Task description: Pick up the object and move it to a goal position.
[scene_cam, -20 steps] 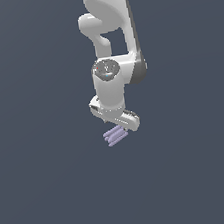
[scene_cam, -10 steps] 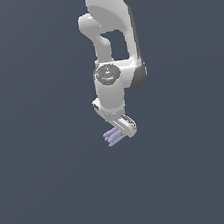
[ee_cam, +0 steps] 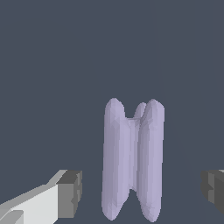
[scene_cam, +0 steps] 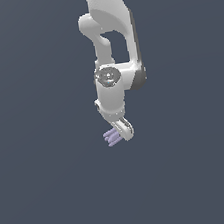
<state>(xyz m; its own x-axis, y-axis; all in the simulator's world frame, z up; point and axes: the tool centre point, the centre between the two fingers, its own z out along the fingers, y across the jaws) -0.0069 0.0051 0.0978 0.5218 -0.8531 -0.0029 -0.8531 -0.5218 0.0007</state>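
- The white arm point(scene_cam: 109, 43) hangs down from the top of the exterior view against a plain dark slate-grey background, with no edge of any surface in sight.
- The gripper point(scene_cam: 122, 132) points downward.
- The object point(scene_cam: 112, 136), a pale lavender cluster of short parallel rods, sits at the gripper's tip.
- In the wrist view the object point(ee_cam: 131, 159) stands between the two dark finger pads point(ee_cam: 70, 193), with clear gaps on both sides: the gripper is spread apart, not clamping it.
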